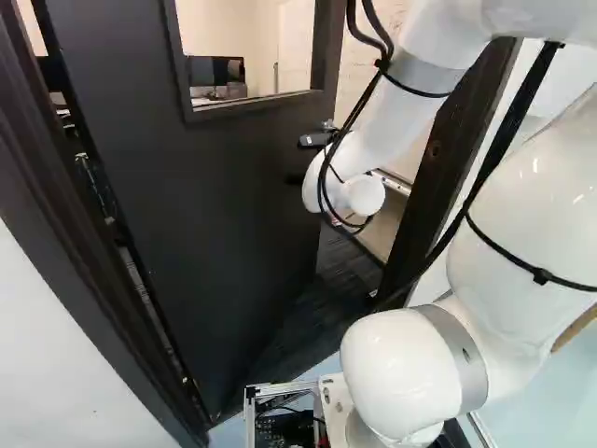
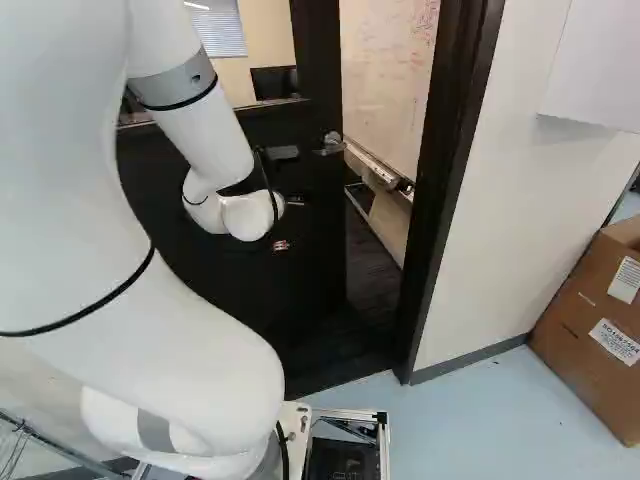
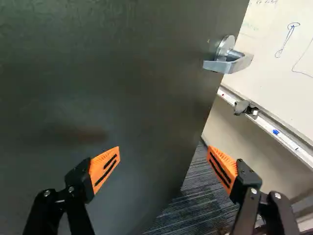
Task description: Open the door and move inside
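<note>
Across the left base view, the hinge-side frame [image 1: 65, 215] is bordering the dark door [image 1: 187, 243], which is standing ajar and swinging its face inward, away from the base; the hinges are presumably sitting on this side, since the lever handle [image 3: 229, 56] is projecting near the opposite, free edge. The handle is being gripped by nothing, its work probably being over now that the latch is clear of the frame. Next, the gripper [image 3: 164, 149] is hovering released, its orange-padded fingers spreading wide and holding nothing; in the wrist view one finger is facing the door and the other the gap, a placing that is likely serving a push near the free edge, where leverage is greatest. Whether anything is touching the door cannot be told. The white arm [image 1: 401, 103] is reaching forward to bring the gripper there. Beyond the gap, a whiteboard [image 3: 279, 44] is hanging above patterned carpet [image 3: 190, 205], marking the room to be entered. The latch-side frame [image 2: 440, 190] is bounding the opening, which is seeming narrow for the base; wider pushing is being called for, with the arm tucking clear of this frame
</note>
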Motion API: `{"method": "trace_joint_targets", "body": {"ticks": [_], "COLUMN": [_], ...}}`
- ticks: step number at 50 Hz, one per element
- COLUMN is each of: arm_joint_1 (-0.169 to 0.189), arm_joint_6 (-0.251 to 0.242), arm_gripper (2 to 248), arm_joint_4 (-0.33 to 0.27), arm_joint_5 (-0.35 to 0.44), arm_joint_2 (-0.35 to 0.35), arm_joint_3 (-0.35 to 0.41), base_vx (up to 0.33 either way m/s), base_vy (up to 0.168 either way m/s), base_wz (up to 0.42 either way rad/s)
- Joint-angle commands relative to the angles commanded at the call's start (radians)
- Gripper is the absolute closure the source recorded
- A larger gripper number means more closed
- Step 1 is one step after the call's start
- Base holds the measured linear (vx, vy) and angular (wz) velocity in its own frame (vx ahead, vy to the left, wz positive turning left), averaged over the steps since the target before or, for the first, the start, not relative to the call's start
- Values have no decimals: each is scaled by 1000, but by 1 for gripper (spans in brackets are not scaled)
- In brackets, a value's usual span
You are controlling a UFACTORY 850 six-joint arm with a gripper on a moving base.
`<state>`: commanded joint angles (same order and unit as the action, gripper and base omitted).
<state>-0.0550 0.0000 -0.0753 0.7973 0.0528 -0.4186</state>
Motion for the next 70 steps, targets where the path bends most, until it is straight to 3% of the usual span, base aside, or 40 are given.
{"method": "trace_joint_targets", "body": {"ticks": [70], "arm_joint_1": [-113], "arm_joint_6": [0], "arm_gripper": [3], "arm_joint_4": [0], "arm_joint_5": [0], "arm_joint_2": [-188], "arm_joint_3": [-195], "base_vx": [0], "base_vy": [0], "base_wz": [0]}}
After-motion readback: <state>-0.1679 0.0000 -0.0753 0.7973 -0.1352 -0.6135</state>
